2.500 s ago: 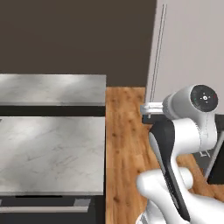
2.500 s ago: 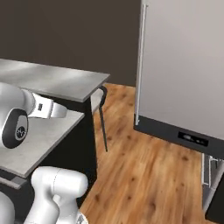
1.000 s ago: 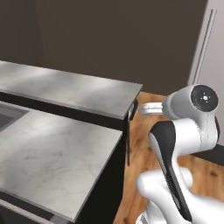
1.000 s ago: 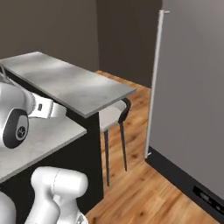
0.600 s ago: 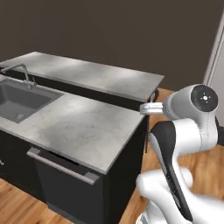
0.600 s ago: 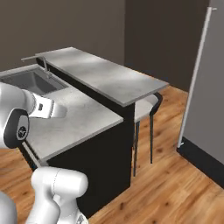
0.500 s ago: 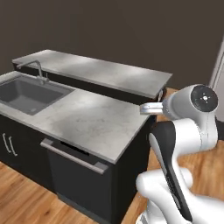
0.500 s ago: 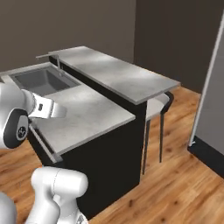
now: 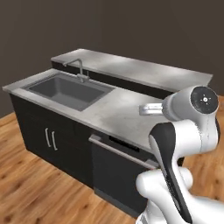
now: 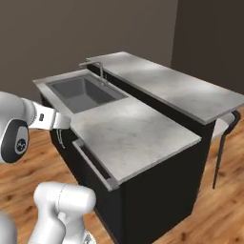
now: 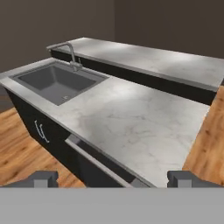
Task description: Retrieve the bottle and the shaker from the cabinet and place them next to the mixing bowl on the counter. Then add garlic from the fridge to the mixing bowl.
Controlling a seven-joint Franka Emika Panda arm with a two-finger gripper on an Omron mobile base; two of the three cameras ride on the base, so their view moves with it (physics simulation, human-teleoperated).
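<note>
**Hand view: fingers empty over a bare island, task things out of sight**

Hand view, bottom edge: the two fingers (image 11: 43, 178) stand spread wide apart, grasping nothing. Just above them in the frame lies the worktop (image 11: 144, 131), grey-white marbled stone over dark cabinet fronts with silver handles. Toward the upper left sits the sink (image 11: 54, 81) with its faucet (image 11: 68, 50), and behind it, across the top of the frame, a raised bar ledge (image 11: 166, 59). In the right base view a stool (image 10: 224, 138) stands at the right edge, by the island's far end.

No bottle, shaker, mixing bowl, garlic or fridge can be made out, so where they stand I cannot tell. My reading is that the robot is travelling between stations with nothing in hand. The next move calls for bringing the cabinet or fridge into reach before any grasp.
</note>
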